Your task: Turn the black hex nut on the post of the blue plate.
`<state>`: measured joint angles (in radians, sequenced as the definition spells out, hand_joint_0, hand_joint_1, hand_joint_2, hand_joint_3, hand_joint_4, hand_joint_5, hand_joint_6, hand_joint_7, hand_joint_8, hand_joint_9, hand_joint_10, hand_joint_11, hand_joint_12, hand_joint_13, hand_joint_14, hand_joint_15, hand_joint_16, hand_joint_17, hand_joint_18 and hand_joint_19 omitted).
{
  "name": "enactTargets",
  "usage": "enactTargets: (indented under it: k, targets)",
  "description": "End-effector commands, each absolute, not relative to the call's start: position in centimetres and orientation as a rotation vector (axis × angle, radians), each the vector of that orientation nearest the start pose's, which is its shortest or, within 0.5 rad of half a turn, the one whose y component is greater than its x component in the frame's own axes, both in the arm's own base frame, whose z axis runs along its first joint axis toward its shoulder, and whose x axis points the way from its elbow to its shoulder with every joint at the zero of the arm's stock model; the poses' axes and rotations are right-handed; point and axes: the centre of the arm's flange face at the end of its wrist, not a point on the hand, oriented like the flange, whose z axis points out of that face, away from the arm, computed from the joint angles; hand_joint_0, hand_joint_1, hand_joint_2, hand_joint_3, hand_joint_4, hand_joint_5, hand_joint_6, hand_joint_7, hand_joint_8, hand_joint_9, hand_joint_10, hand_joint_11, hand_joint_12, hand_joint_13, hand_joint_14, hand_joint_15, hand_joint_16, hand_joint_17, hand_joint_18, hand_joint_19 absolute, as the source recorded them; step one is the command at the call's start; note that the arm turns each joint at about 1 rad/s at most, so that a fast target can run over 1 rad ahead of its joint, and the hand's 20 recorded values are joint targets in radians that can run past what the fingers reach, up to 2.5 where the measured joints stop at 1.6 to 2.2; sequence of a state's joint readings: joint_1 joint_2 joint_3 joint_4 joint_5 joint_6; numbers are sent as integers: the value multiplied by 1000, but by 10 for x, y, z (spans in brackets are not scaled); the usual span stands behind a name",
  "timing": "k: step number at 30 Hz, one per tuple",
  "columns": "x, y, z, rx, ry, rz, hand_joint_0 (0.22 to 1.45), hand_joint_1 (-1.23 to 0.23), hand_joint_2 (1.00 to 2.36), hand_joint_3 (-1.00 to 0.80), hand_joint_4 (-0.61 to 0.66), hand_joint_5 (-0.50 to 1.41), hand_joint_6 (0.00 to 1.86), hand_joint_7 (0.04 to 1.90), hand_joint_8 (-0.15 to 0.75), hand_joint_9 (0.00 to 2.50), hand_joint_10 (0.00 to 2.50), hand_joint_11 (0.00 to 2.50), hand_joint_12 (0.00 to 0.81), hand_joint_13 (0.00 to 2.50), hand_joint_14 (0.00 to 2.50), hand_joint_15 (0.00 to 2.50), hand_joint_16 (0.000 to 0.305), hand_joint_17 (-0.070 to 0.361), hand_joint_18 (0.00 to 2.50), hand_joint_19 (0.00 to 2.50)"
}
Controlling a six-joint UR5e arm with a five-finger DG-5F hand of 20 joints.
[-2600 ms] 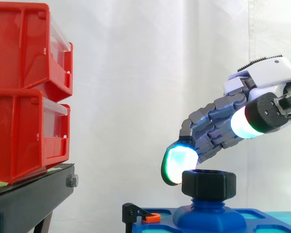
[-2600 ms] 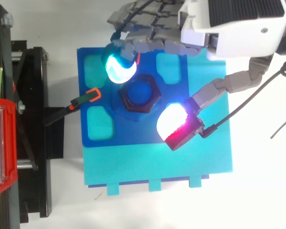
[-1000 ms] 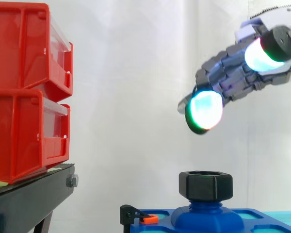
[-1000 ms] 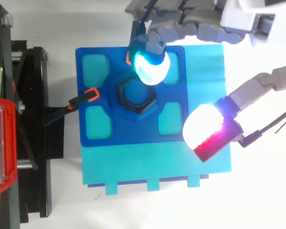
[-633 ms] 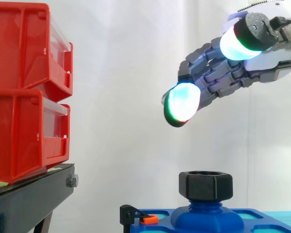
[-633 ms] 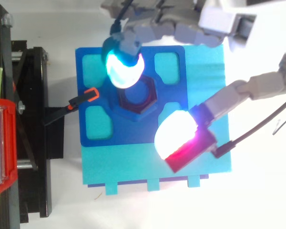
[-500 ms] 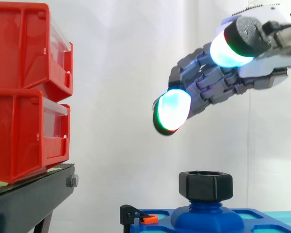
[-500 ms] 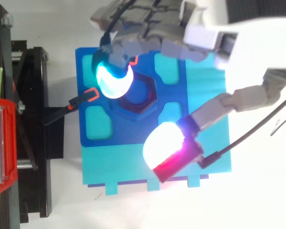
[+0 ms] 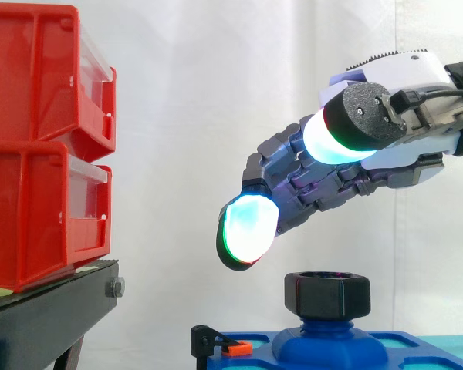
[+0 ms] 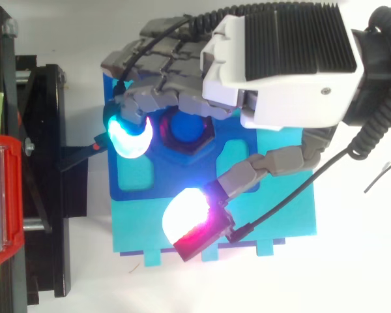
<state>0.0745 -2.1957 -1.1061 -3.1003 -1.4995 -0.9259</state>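
Above black hex nut [image 9: 327,293], clear of it: hand [image 9: 316,181], fingers loosely spread, gripping nothing. Nut seated on post at centre of blue plate [image 10: 173,171]. At left: red bins [image 9: 38,139] on black stand [image 9: 46,316].

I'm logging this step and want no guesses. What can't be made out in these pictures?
Side view: the black hex nut hides the thread of the post; the bottom edge cuts off the blue plate.
Top view: the robot hand covers part of the nut's rim.
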Motion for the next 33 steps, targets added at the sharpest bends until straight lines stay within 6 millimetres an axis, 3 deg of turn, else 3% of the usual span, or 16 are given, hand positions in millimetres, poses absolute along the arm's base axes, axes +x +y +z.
enactTargets:
  k: [1,5,17,24,33]
  targets:
    - [730,-86,331,533,1636,475,455,-470,1000,-500,448,-249,504,893,432,189,0,5,527,210,4,348,63,142,0,261]
    - [727,-85,319,537,1651,476,455,-493,1000,-500,449,-244,504,871,437,224,0,0,527,245,4,314,64,143,35,215]
    - [729,-85,319,531,1624,484,456,-485,1000,-500,442,-249,504,820,438,225,0,0,527,246,4,318,64,143,33,216]
    - [728,-86,305,530,1615,488,457,-479,1000,-500,442,-249,504,805,438,227,0,0,528,247,4,328,64,143,34,224]
    - [727,-92,305,536,1604,490,459,-472,1000,-500,443,-252,503,765,439,227,0,0,526,247,4,324,64,143,35,226]
